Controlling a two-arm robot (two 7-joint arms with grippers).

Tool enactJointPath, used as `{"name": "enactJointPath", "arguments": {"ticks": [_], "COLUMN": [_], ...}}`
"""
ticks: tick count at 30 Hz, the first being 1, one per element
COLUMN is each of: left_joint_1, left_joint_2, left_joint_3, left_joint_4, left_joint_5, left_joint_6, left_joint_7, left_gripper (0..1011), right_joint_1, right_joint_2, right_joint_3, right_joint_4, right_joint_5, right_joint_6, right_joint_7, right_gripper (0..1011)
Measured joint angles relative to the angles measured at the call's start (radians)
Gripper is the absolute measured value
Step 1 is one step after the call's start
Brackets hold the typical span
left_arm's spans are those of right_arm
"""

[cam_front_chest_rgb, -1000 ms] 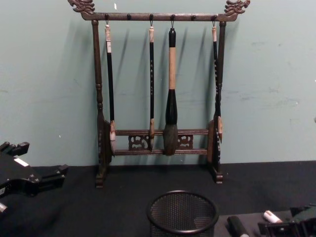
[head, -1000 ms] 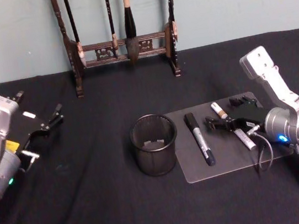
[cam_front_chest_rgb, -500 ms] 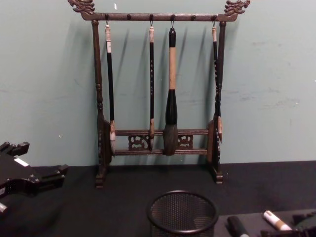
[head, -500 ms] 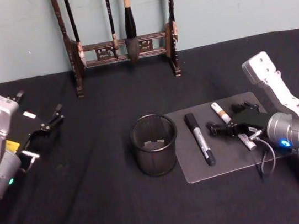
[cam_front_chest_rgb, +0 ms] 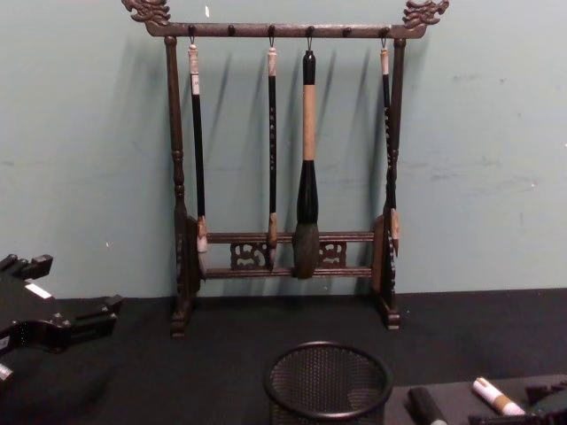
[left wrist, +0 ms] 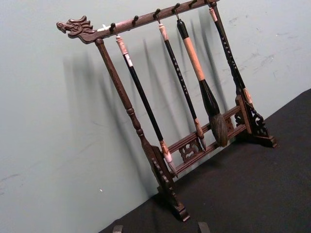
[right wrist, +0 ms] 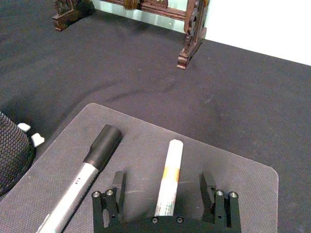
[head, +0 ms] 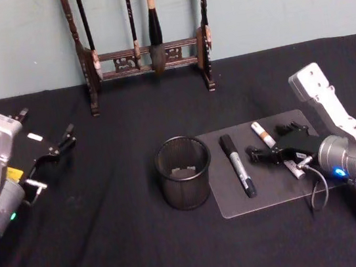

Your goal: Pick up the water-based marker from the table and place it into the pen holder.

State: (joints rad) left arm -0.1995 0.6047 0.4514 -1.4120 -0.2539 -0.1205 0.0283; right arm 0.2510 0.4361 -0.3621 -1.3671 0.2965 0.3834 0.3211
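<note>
**Right gripper lined up over the white marker, grasp not yet made**

In the head view, the right gripper [head: 269,142] hangs low over a pale grey plastic mat [head: 241,203]. Its fingers are spread wide and hold nothing. The water-based marker [head: 261,133], a white barrel with an orange band, lies on that mat. Its middle sits between the fingers and the far end runs out ahead of the tips. A longer silver marker [head: 237,165] with a black cap lies just outside the gripper's left finger. Farther off on that side stands the round black wire-mesh pen holder [head: 184,189]. The left gripper [head: 66,139] is parked well away over the black cloth [head: 114,248].

In the left wrist view, its fingertips stand apart, facing the tall dark wooden brush rack [left wrist: 160,160].

In the right wrist view, a finger stands on each side of the white barrel with a clear gap on both sides. Neither touches it.

In the chest view, the holder stands upright with its mouth open.

I judge this to be the approach, with the pick itself not yet made. The next move calls for coming down and closing squarely across the barrel. The left finger must stay clear of the silver marker, and a round barrel may roll.
</note>
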Motion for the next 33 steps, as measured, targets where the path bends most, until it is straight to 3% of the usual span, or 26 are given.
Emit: {"name": "enactJointPath", "arguments": {"ticks": [22, 27, 33], "left_joint_1": [0.0, 0.0, 0.0], "left_joint_2": [0.0, 0.0, 0.0], "left_joint_3": [0.0, 0.0, 0.0], "left_joint_4": [0.0, 0.0, 0.0], "left_joint_5": [0.0, 0.0, 0.0], "left_joint_6": [0.0, 0.0, 0.0], "left_joint_7": [0.0, 0.0, 0.0], "left_gripper": [1002, 1001, 1001], "right_joint_1": [-0.003, -0.002, -0.002], "right_joint_2": [-0.005, -0.005, -0.004], "right_joint_3": [0.007, 0.007, 0.006], "right_joint_4": [-0.001, -0.001, -0.001], "right_joint_5": [-0.015, -0.014, -0.013], "right_joint_6": [0.001, 0.001, 0.0], "right_joint_7": [0.007, 0.006, 0.006], "right_gripper": [996, 912, 744]}}
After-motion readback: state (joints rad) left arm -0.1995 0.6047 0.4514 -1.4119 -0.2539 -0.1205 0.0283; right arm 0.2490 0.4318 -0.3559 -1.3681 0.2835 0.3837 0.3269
